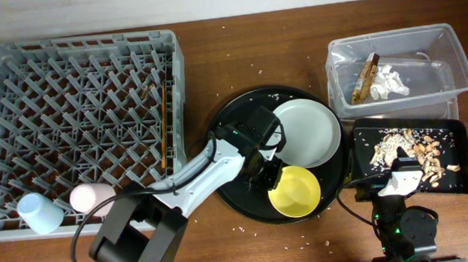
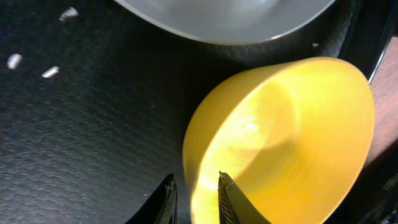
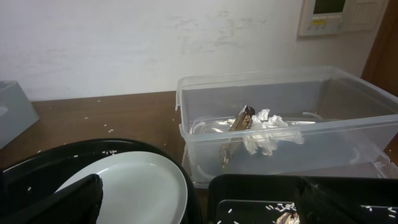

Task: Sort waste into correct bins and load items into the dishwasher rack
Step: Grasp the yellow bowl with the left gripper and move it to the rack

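My left gripper (image 1: 271,177) (image 2: 196,198) is closing on the rim of the small yellow bowl (image 1: 296,190) (image 2: 292,137), one finger inside and one outside. The bowl sits on the round black tray (image 1: 243,193) beside the grey-green plate (image 1: 308,130) (image 2: 230,18) (image 3: 134,186). My right gripper (image 1: 400,176) (image 3: 199,208) is open and empty at the near edge of the shallow black tray (image 1: 457,143) (image 3: 261,186), which holds food scraps (image 1: 407,147). The clear tub (image 1: 455,72) (image 3: 336,118) holds the snack wrapper (image 1: 369,77) (image 3: 239,121) and white tissue (image 1: 393,81) (image 3: 267,134).
The grey dishwasher rack (image 1: 11,56) fills the left side. It holds a blue cup (image 1: 40,213), a pink cup (image 1: 89,197) and chopsticks (image 1: 163,136). Rice grains are scattered on the wooden table and the round tray (image 2: 50,71). A wall stands behind the tub.
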`<state>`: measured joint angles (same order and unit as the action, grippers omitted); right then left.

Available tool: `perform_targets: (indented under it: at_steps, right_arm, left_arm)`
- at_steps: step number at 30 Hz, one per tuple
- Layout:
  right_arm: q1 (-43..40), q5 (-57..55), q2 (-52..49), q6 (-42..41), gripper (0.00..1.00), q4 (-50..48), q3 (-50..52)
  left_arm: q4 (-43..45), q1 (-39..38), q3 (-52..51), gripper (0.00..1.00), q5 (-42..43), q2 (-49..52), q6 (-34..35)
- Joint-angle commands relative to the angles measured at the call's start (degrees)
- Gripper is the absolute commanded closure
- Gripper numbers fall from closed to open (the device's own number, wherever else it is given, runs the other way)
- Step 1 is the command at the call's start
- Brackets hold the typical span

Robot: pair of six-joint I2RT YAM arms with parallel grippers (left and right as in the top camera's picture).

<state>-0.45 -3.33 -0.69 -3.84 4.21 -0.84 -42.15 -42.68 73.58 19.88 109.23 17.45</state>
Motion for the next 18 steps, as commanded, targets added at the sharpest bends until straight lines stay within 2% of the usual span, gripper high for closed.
perform_targets:
  at_steps: [1, 3, 4, 5, 7, 9, 11, 13, 15, 18]
  right_arm:
    - [-0.33, 0.13, 0.33, 0.42, 0.02, 0.07, 0.52]
    - [-0.33, 0.13, 0.33, 0.42, 0.02, 0.09, 0.52]
    - [-0.33, 0.11, 0.33, 0.44, 0.02, 0.07, 0.52]
    - [-0.33, 0.11, 0.33, 0.44, 0.02, 0.07, 0.52]
    - [-0.33, 0.11, 0.33, 0.44, 0.02, 0.07, 0.52]
    - [-0.33, 0.11, 0.33, 0.42, 0.02, 0.07, 0.52]
    - [-0.33, 0.13, 0.33, 0.44, 0.02, 0.07, 0.52]
    - [-0.33, 0.13, 0.33, 0.44, 0.02, 0.09, 0.52]
    - [-0.33, 0.11, 0.33, 0.42, 0.02, 0.09, 0.52]
    - [-0.33, 0.11, 0.33, 0.42, 0.02, 0.07, 0.52]
  left_arm:
    - [0.33, -0.55, -0.37, 0.78, 1.16, 0.98, 2.71]
    - [0.96, -1.42, -0.37, 0.79, 1.31, 1.92, 2.71]
    - [1.05, -1.46, -0.35, 0.84, 1.81, 3.26, 3.41]
    - [0.98, -0.72, -0.20, 1.00, 2.21, 3.32, 3.56]
    - [-1.03, 0.94, 2.43, 1.00, 0.42, 2.54, 3.50]
    - [-9.79, 3.80, 9.99, 1.00, -5.22, 0.79, 2.01]
    - [-23.76, 8.70, 22.69, 1.00, -19.65, -2.23, 0.87]
    - [-37.51, 14.88, 38.21, 1.00, -50.56, -4.81, 0.94]
    - [-40.02, 18.32, 42.01, 1.00, -66.29, -5.95, 0.94]
    - [-39.78, 22.64, 40.37, 1.00, -79.69, -5.18, 2.16]
